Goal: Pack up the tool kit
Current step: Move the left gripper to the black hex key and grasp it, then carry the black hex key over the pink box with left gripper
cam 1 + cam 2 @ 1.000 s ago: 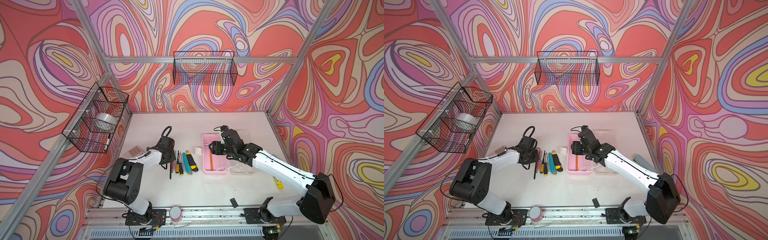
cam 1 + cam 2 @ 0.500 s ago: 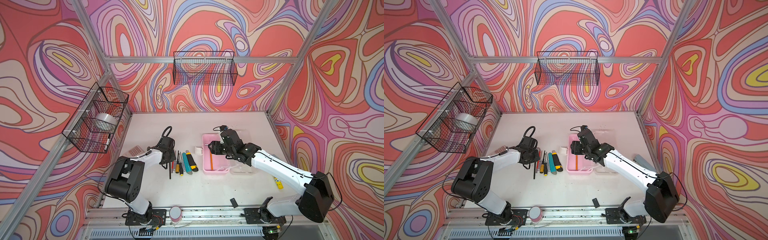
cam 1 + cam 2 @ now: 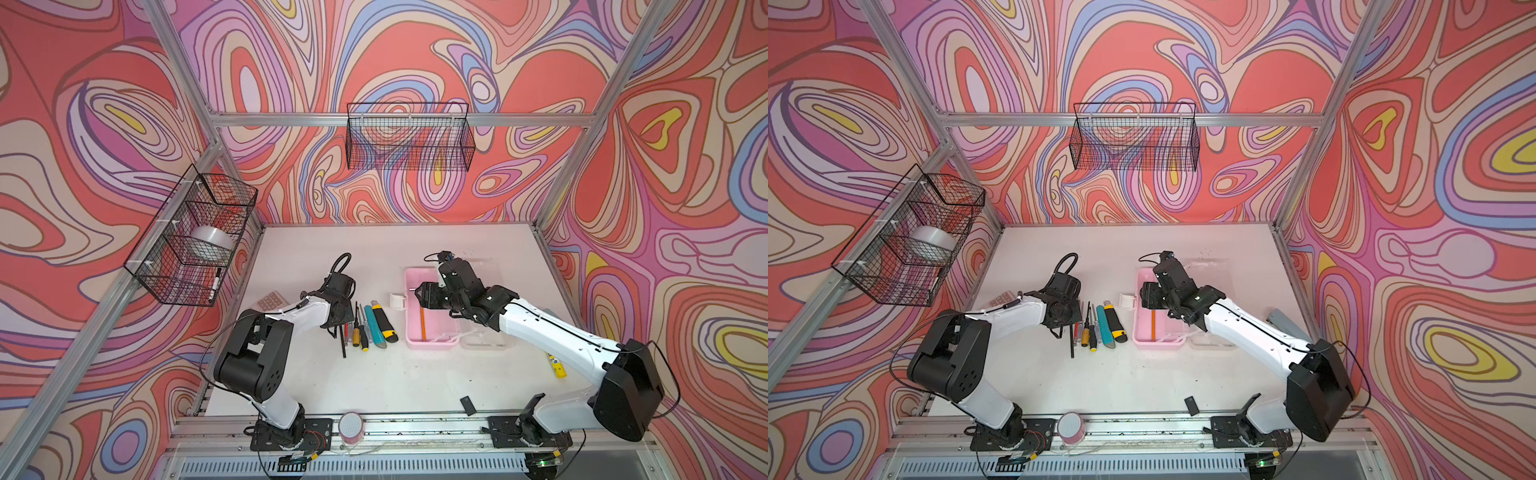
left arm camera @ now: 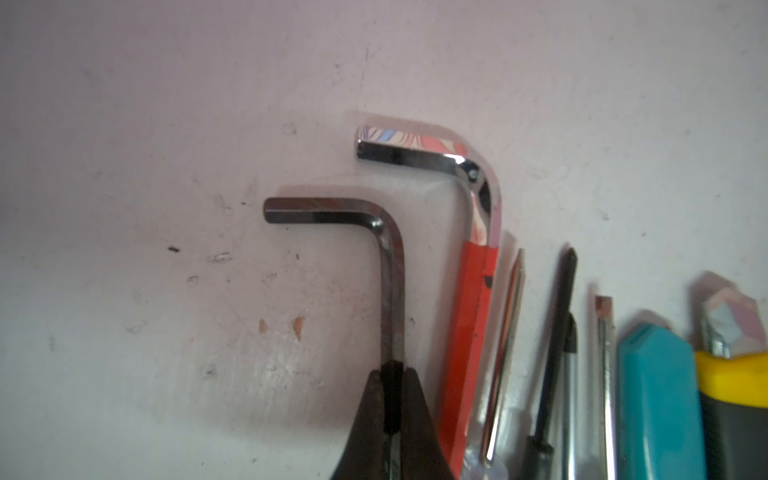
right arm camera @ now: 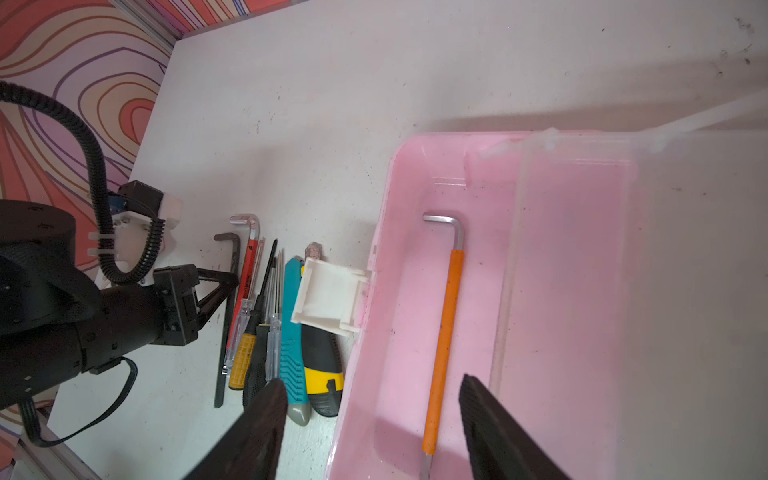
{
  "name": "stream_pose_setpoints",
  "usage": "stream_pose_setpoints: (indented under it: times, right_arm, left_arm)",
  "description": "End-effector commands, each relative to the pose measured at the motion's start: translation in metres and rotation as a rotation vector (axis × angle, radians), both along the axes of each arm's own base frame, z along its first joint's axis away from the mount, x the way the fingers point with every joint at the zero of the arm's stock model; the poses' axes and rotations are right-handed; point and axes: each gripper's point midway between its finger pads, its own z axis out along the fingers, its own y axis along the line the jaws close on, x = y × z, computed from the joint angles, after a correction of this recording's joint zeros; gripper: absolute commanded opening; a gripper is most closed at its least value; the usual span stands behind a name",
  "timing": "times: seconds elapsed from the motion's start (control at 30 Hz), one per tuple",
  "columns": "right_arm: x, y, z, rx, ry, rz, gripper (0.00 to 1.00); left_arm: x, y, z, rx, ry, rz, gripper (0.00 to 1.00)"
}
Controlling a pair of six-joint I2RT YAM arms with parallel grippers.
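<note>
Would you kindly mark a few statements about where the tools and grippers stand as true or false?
1. The left gripper is shut on the dark hex key. True.
2. The pink box is empty. False: an orange-sleeved hex key lies in it.
3. The right gripper is shut. False: it is open and holds nothing.
4. The teal knife lies on the table, outside the pink box. True.

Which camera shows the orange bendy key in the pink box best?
The right wrist view: the orange hex key lies close, bend and sleeve clear. Both top views show only a thin orange line. The left wrist view misses it.
</note>
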Motion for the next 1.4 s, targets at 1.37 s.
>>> stream_pose_setpoints:
  times: [1.37]
  right_arm:
    - [-0.013, -0.044, 0.058, 0.008, -0.139, -0.098, 0.71]
  left_arm:
    - [0.042, -0.256, 0.153, -0.431, -0.248, -0.322, 0.0]
